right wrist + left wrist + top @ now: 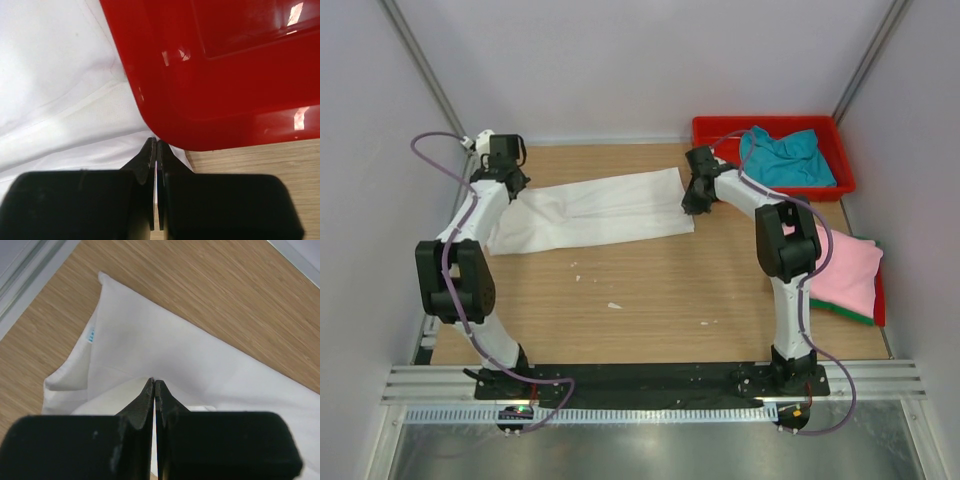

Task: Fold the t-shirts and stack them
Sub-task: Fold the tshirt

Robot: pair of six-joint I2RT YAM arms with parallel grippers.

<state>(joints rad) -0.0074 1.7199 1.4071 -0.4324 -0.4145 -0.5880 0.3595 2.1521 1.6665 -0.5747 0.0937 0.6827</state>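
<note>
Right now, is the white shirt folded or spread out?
Partly folded: the white shirt lies as a long narrow band on the table, with overlapping layers at its left end.

One t-shirt (590,212) is lying across the table's (650,300) far side; just right, a second t-shirt (790,158) is sitting in the tray (720,128).

Wood-grain desk (650,290) stood enclosed by plain pale walls (620,60). Grey metal posts (418,55) ran up far corners. Aluminium rail (890,380) lined near edge. Light was even.
</note>
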